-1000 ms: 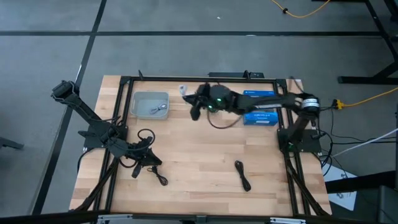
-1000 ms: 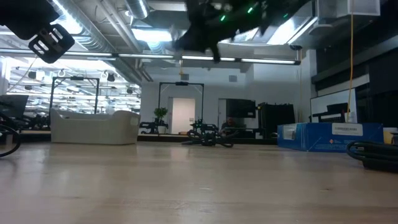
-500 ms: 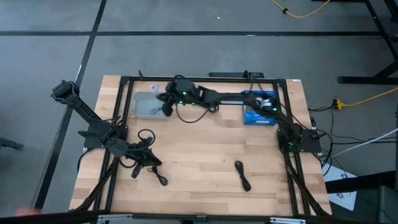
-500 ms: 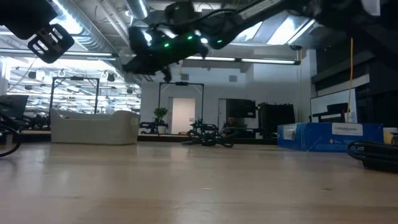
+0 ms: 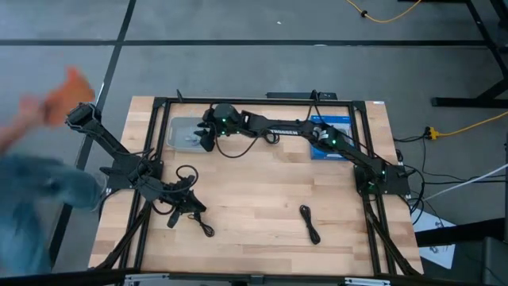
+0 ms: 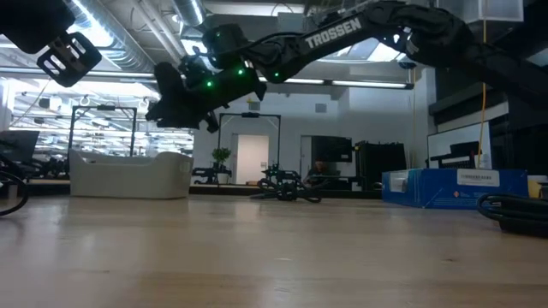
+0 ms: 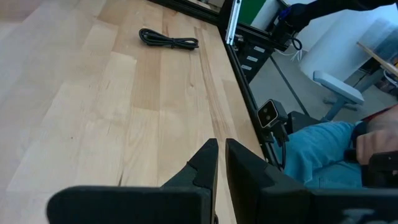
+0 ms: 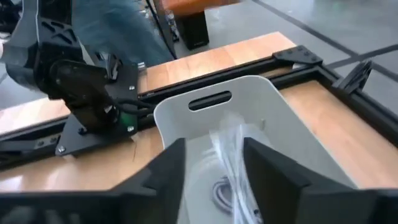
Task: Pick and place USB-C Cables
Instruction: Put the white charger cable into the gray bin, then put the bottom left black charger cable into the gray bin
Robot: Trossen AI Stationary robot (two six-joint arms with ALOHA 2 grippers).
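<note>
now the right gripper [image 5: 208, 137] hangs with fingers spread over the grey tray [image 5: 181, 125] at upper left, a pale cable [image 8: 233, 165] blurred between them, lengthwise along the tray, seemingly just let go.

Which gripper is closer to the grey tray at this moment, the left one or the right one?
Right. The right gripper hovers over the grey tray, fingers apart. The left gripper stays still, well above the table's near-left area, apart from it.
</note>
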